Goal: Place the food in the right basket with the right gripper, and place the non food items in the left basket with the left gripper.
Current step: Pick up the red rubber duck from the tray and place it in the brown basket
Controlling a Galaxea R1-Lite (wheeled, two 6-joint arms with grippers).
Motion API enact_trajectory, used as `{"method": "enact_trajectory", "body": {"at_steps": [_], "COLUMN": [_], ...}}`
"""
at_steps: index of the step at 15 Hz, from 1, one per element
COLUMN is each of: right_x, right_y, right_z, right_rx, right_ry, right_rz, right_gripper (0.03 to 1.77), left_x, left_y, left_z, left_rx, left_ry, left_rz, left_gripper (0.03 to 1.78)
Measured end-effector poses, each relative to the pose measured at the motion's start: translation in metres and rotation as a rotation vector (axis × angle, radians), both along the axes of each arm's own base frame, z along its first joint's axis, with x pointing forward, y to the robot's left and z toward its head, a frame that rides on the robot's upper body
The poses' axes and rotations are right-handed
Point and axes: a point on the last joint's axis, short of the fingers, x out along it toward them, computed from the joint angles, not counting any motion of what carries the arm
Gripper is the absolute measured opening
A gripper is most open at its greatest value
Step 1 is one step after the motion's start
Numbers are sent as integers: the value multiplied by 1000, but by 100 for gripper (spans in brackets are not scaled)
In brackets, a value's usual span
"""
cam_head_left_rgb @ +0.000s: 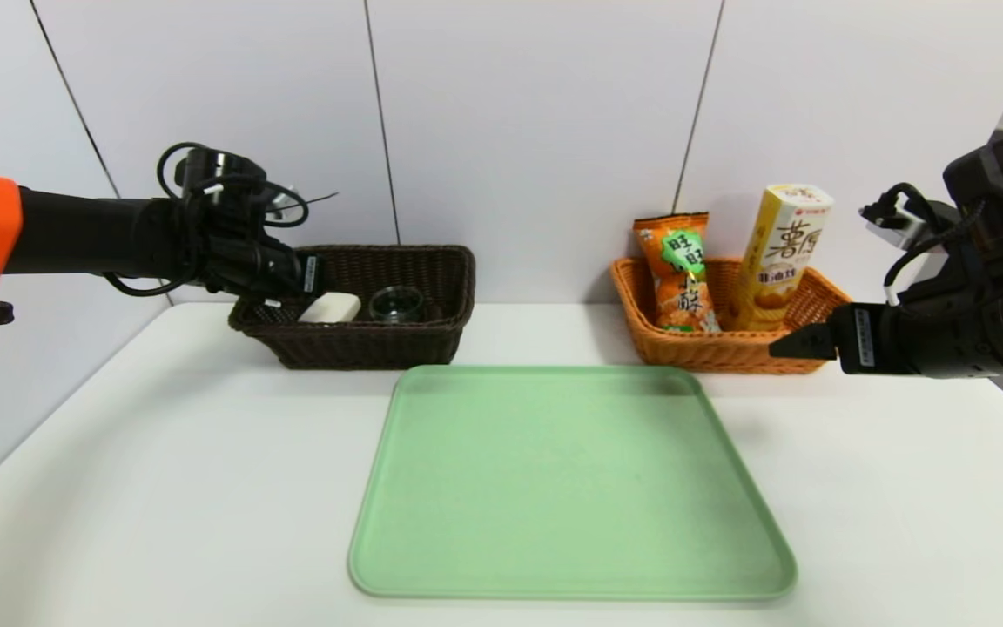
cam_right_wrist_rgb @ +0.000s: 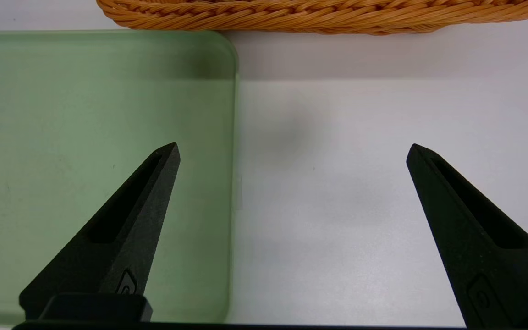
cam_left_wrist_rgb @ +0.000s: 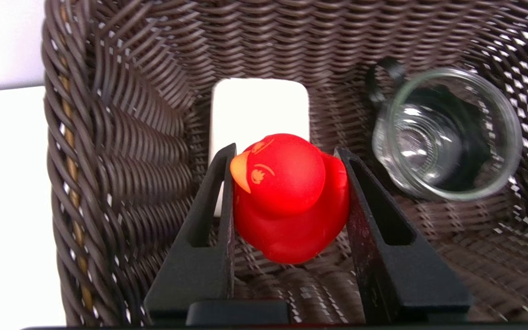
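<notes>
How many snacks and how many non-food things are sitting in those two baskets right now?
Food, in the orange basket: 2 – orange snack bag, yellow chip box.
Non-food, in the brown basket: 3 – red rubber duck held in the left end effector, white soap bar, glass cup.
Total: 5.

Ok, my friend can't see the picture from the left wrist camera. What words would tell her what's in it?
The left gripper holds a red duck inside the brown basket. A white block lies just past the duck, and a glass sits beside them.
</notes>
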Motion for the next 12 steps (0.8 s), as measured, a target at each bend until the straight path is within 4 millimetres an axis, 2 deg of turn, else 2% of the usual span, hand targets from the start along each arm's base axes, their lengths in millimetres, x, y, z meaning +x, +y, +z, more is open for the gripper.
{"method": "enact_trajectory", "body": {"at_steps": [7,9,12], "right_x": [1,1,1], "right_y": [0,0,0], "right_z": [0,0,0], "right_rx": [-1,-1,-1], "right_ry": [1,1,1], "right_rz": [-2,-2,-2], "right_gripper": [171,171,171], "left_x": [14,16,16], "left_y": [-3,-4,-3], "left_z": [-16,-18,-20], "left_rx": [0,-3,-4], "left_ry": [0,1,4], "left_rz": [-6,-5,-4], "left_gripper": [71,94,119]}}
